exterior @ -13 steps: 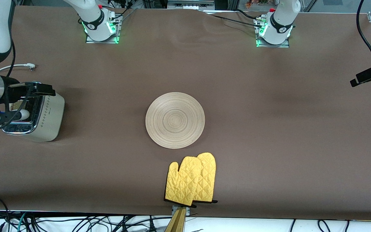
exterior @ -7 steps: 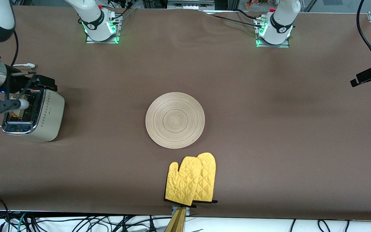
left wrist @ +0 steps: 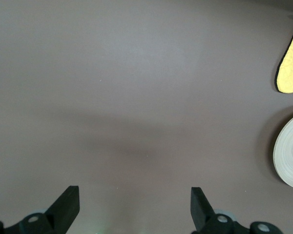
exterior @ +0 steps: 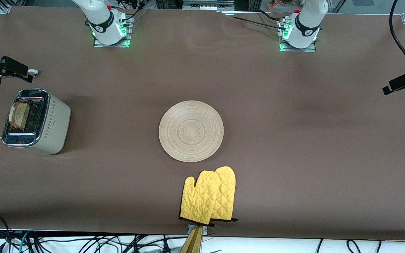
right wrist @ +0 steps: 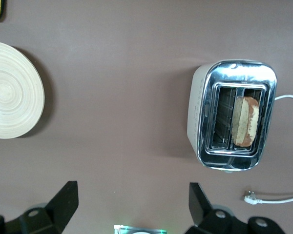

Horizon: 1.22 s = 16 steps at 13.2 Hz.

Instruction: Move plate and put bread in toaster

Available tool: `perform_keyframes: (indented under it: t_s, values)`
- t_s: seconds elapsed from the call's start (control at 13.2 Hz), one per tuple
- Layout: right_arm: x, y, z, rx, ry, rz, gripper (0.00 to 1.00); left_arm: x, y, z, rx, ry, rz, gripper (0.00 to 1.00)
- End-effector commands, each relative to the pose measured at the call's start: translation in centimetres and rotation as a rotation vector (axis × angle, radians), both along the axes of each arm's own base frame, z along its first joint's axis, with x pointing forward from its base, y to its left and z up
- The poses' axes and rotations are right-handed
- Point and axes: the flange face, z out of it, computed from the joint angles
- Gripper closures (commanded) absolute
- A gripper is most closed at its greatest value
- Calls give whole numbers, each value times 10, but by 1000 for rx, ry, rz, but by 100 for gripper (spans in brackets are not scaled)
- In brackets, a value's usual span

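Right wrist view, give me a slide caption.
Bread stands in one toaster slot; plate empty, open right end effector overhead.

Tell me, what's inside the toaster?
A slice of bread stands in one slot of the toaster, its top edge poking out. The other slot looks empty, showing only wire guides. The lower part of the bread is hidden down in the slot.

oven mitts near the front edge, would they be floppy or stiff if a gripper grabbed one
The yellow oven mitts look quilted and lie flat on the table, so they would probably droop from a gripper rather than hold shape. They seem light for their size. One overlaps the other, so lifting or pushing one would likely drag its partner along.
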Motion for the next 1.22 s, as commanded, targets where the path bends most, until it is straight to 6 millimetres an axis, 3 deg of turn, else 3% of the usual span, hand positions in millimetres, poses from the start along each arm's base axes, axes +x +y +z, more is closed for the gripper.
perform_keyframes:
  t_s: [0.0, 0.3, 0.68, 0.99, 1.14]
  values:
    - [-23, -9, -9, -12, 16, -29, 0, 1, 2, 5, -10, -9, -20, 0]
    - [-22, -9, -10, -22, 16, -23, 0, 1, 2, 6, -10, -10, -20, 0]
    - [-23, 22, -10, -37, 30, -76, 0, 1, 2, 6, -10, -10, -20, 0]
    - [-15, 13, -26, -37, 59, -97, 0, 1, 2, 6, -10, -10, -20, 0]
    - [-14, 12, -25, -36, 58, -91, 0, 1, 2, 5, -10, -9, -20, 0]
